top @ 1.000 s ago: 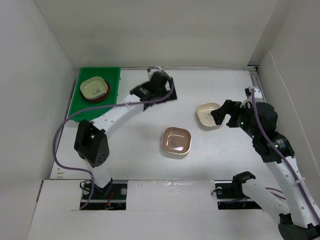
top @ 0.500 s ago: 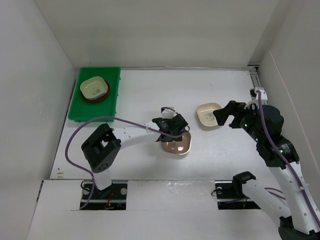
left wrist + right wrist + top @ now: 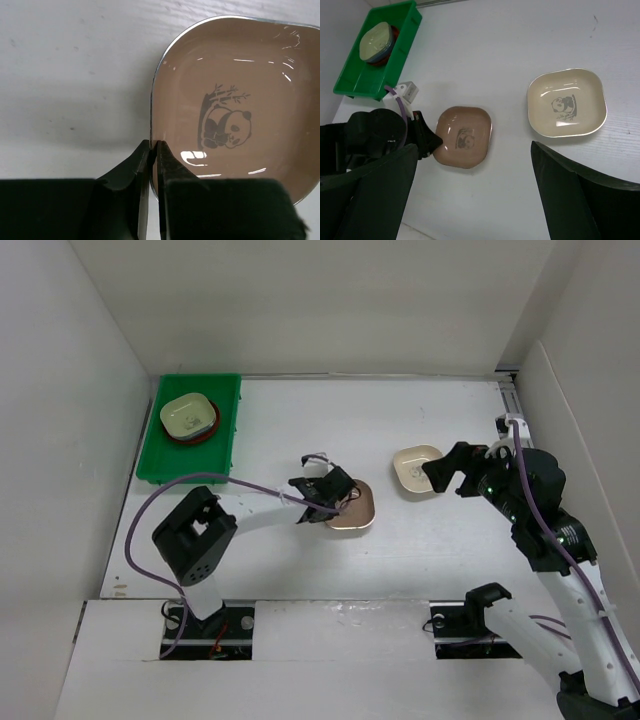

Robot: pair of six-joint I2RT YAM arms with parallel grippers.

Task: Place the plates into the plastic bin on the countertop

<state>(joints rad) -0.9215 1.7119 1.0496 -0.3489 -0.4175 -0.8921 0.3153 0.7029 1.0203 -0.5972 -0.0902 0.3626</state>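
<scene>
A pinkish-tan plate [image 3: 352, 508] with a panda print lies mid-countertop [image 3: 270, 440]. My left gripper [image 3: 328, 498] is shut on its left rim, one finger inside the plate [image 3: 235, 115] and one outside, tips meeting at the rim [image 3: 154, 145]. A cream plate [image 3: 417, 470] sits to the right, just left of my open right gripper [image 3: 450, 472], which holds nothing. In the right wrist view both plates show: tan [image 3: 464, 136] and cream [image 3: 566, 102]. The green plastic bin [image 3: 160, 455] at the far left holds a pale dish on a red-brown plate [image 3: 190, 418].
White walls border the countertop on the left, back and right. My left arm and its purple cable [image 3: 150, 510] stretch across the near-left of the surface. A raised white ledge [image 3: 330, 625] runs along the near edge.
My left arm swung down from above the back middle of the countertop to the tan plate and its jaws closed on the rim. The plate shifted slightly away from the near edge. My right arm barely moved.
</scene>
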